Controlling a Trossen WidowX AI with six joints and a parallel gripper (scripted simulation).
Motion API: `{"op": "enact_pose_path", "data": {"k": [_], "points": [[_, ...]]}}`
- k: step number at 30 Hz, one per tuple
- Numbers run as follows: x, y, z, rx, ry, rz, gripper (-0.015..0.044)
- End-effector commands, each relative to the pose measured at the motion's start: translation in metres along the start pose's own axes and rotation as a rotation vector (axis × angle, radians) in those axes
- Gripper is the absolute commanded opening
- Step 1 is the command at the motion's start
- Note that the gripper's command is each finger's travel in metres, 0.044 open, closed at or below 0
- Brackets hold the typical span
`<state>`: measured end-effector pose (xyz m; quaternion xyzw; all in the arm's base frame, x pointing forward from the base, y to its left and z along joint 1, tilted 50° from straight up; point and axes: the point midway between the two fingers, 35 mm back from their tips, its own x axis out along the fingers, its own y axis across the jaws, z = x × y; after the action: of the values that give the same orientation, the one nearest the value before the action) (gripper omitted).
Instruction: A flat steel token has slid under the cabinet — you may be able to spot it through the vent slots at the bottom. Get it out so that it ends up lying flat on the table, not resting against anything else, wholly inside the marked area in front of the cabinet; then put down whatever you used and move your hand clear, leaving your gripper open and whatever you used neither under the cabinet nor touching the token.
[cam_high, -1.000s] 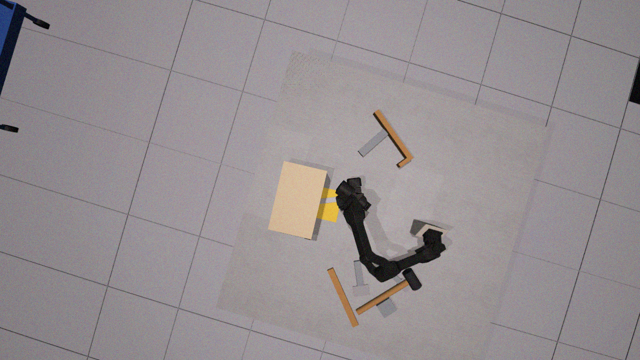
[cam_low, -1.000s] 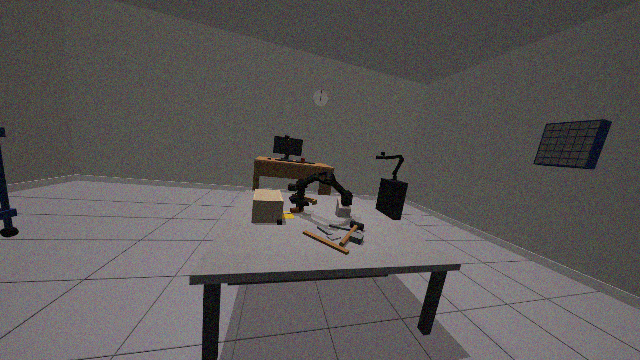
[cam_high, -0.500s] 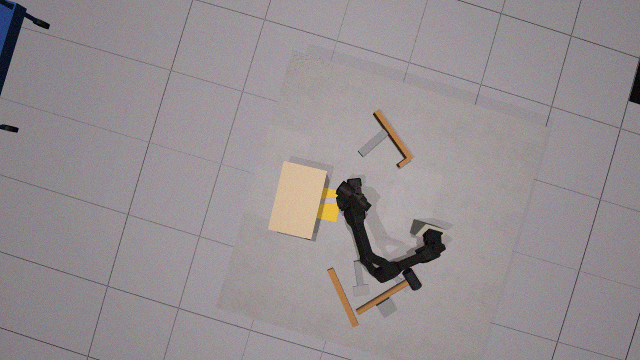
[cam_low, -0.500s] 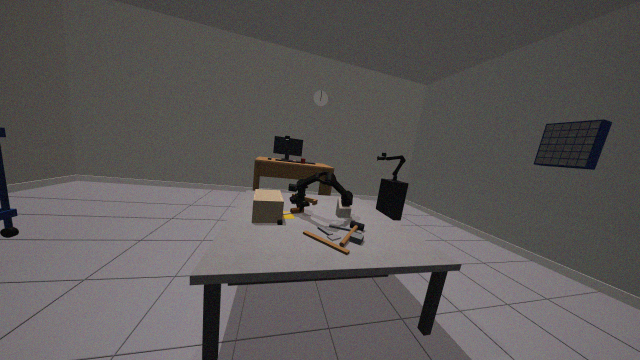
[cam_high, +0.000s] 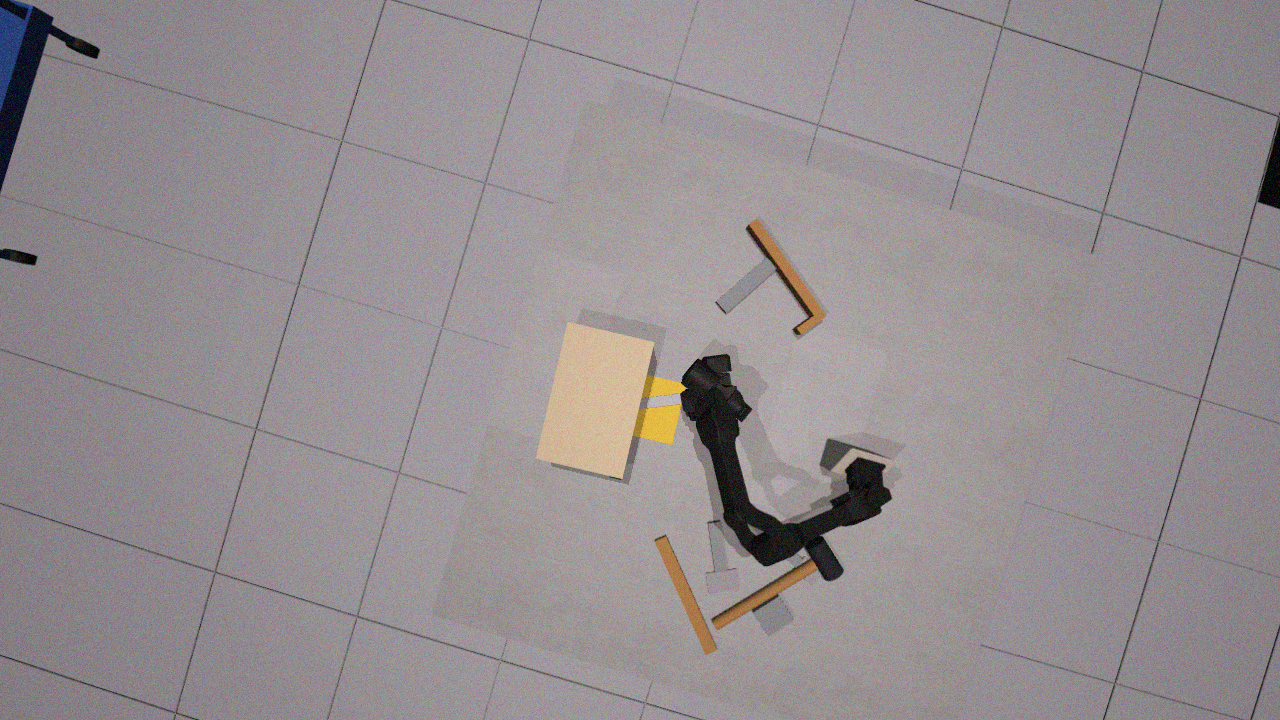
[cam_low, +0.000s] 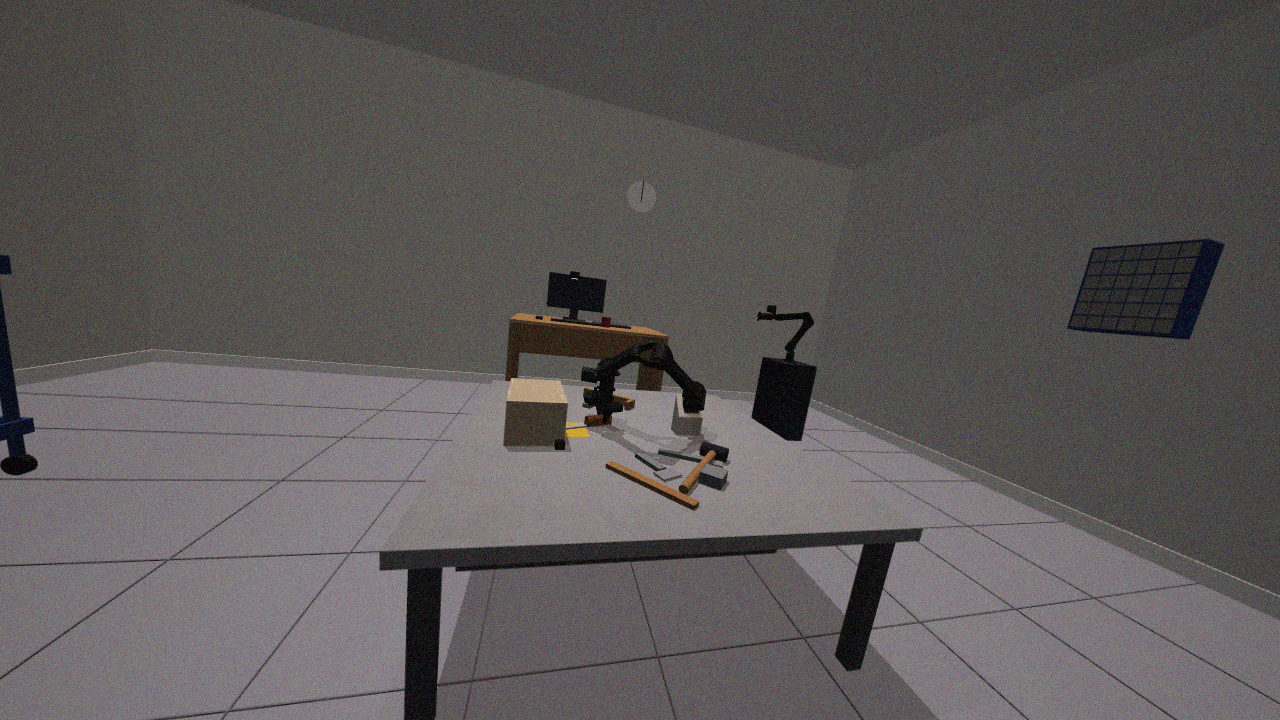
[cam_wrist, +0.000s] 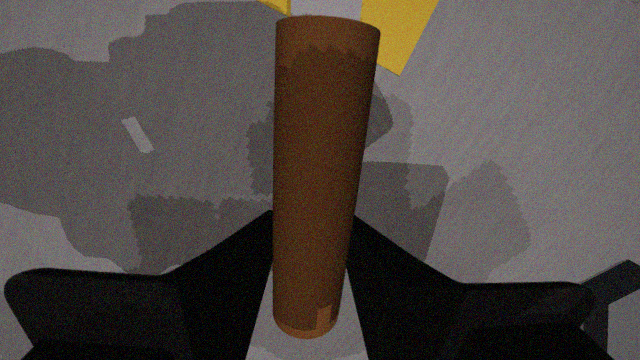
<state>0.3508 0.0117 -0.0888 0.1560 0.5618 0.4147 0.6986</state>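
The pale cabinet (cam_high: 595, 400) (cam_low: 535, 413) stands on the table. The yellow marked area (cam_high: 657, 426) (cam_low: 579, 432) (cam_wrist: 405, 35) lies in front of it. My gripper (cam_wrist: 310, 220) (cam_low: 606, 420) is shut on the brown round handle (cam_wrist: 320, 150) of a tool, just off the cabinet's front. The tool's flat grey blade (cam_high: 663, 401) (cam_wrist: 325, 6) runs from the handle across the yellow area towards the cabinet; its far end is hidden in the overhead view. The steel token is not visible in any view, and the vent slots cannot be made out.
An L-shaped wooden piece (cam_high: 787, 268) with a grey strip (cam_high: 744, 286) lies beyond the gripper. A black-headed mallet (cam_high: 824, 557) (cam_low: 713, 450), a wooden bar (cam_high: 685, 593) (cam_low: 651, 484), a grey T-shaped piece (cam_high: 718, 555) and a grey block (cam_high: 774, 615) (cam_low: 713, 476) lie on the arm's other side.
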Motion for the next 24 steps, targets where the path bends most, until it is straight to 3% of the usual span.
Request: {"op": "enact_pose_path", "data": {"k": [1,24], "points": [[0.001,0.001,-0.010,0.004,0.003,0.005,0.0000],[0.001,-0.002,-0.046,0.005,0.004,0.004,0.0000]]}}
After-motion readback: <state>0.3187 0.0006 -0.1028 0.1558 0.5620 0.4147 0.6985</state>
